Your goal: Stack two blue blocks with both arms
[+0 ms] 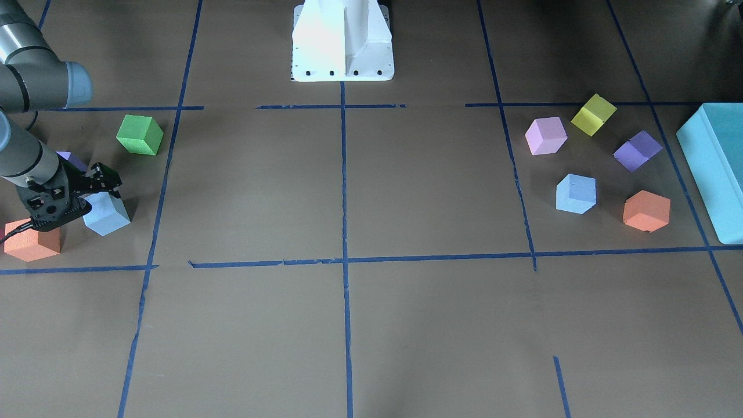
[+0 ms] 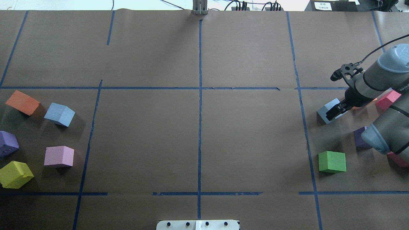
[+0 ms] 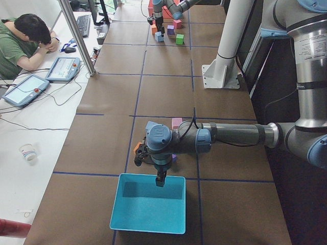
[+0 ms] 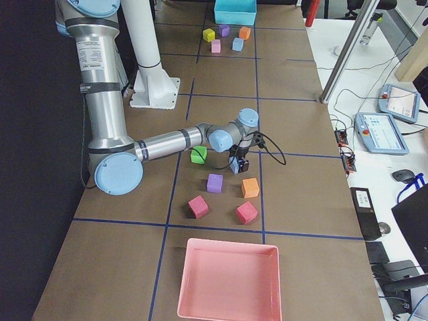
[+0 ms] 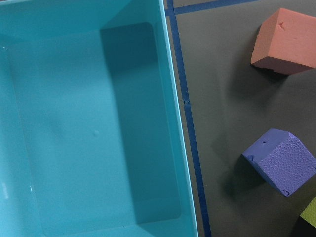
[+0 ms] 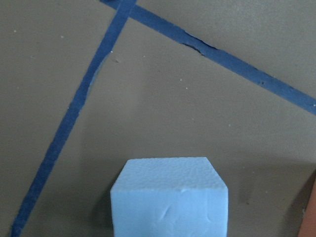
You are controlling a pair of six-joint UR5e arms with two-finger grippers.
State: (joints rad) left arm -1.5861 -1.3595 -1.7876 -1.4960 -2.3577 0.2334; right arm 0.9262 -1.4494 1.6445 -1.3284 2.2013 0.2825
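Note:
One pale-blue block (image 1: 109, 216) sits on the table on my right side, also in the overhead view (image 2: 326, 112) and large at the bottom of the right wrist view (image 6: 168, 200). My right gripper (image 1: 87, 194) (image 2: 338, 110) is low over it, and its jaws look open at the block's sides. The other blue block (image 1: 576, 194) (image 2: 59, 114) sits among other cubes on my left side. My left gripper (image 3: 160, 179) hangs over the teal bin (image 3: 148, 224) (image 5: 170, 98). It shows only in the exterior left view, so I cannot tell its state.
Beside the right gripper lie a green cube (image 1: 140, 134), an orange cube (image 1: 32, 241) and a half-hidden purple cube (image 1: 72, 157). Near the far blue block lie pink (image 1: 545, 136), yellow (image 1: 593, 114), purple (image 1: 637, 151) and orange (image 1: 646, 211) cubes. The white pedestal (image 1: 342, 40) stands at the robot's base.

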